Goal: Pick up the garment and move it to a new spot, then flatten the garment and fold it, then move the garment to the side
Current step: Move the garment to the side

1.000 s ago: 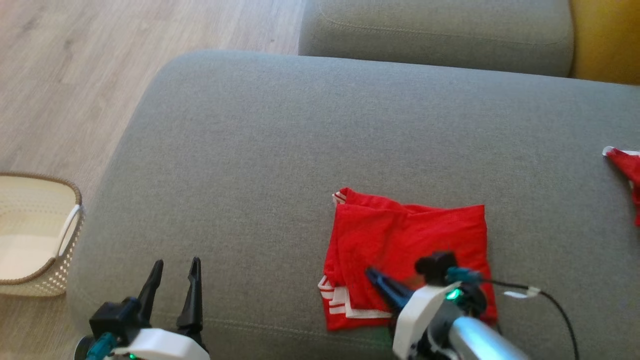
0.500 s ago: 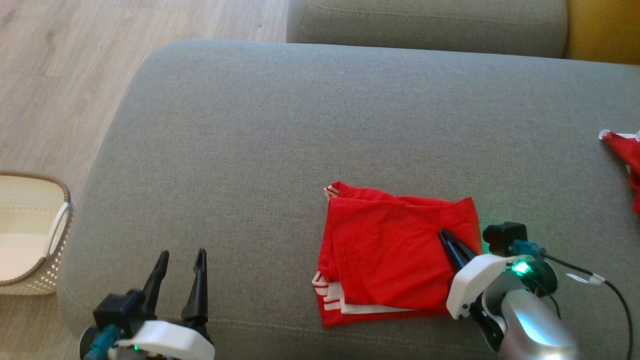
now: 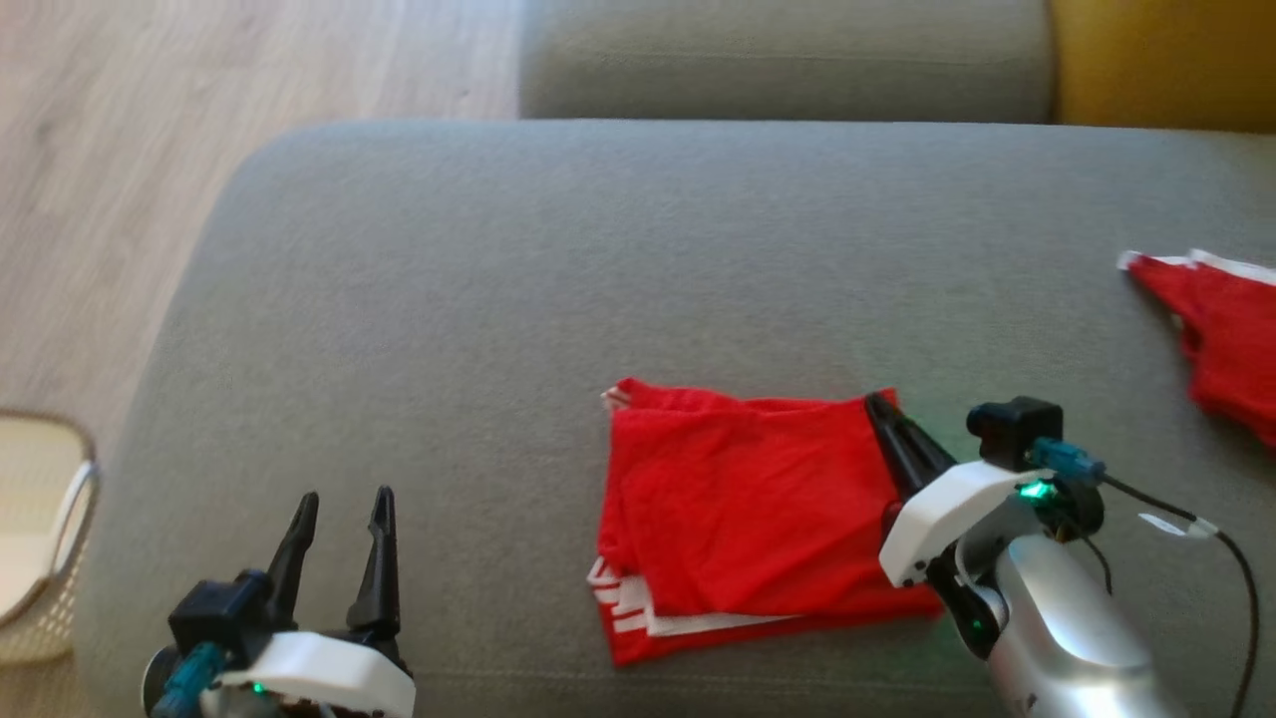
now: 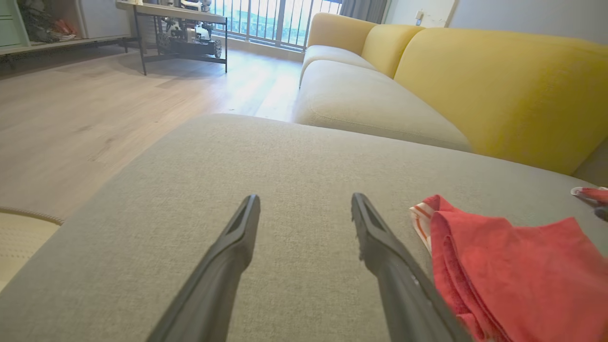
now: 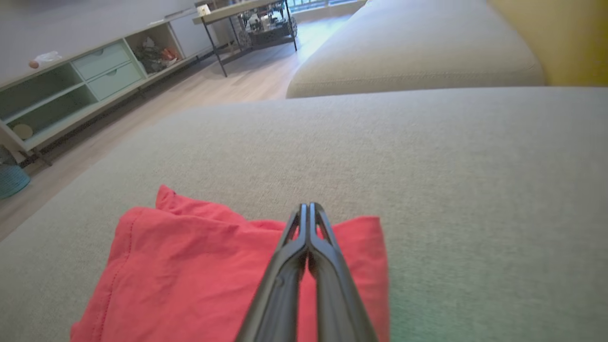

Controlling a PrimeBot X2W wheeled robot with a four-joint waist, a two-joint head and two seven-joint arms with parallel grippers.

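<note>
Right gripper (image 3: 881, 404), closed and empty, sits over the far right corner of the folded garment (image 3: 748, 509); a sideways drag could snag cloth and undo the fold.

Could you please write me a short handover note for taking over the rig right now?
The left tool is open and empty, above the near left part of the grey sofa cushion.
The right tool is shut, its fingers laid over the far right corner of the folded red garment with white stripes; no cloth is visibly pinched.
The garment lies in a rough rectangle mid-cushion. Another red cloth lies at the cushion's right edge, and a cream woven basket stands on the floor to the left.
Done: moving, flattening and folding appear finished.
Left: lift the right tool clear of the folded garment.
</note>
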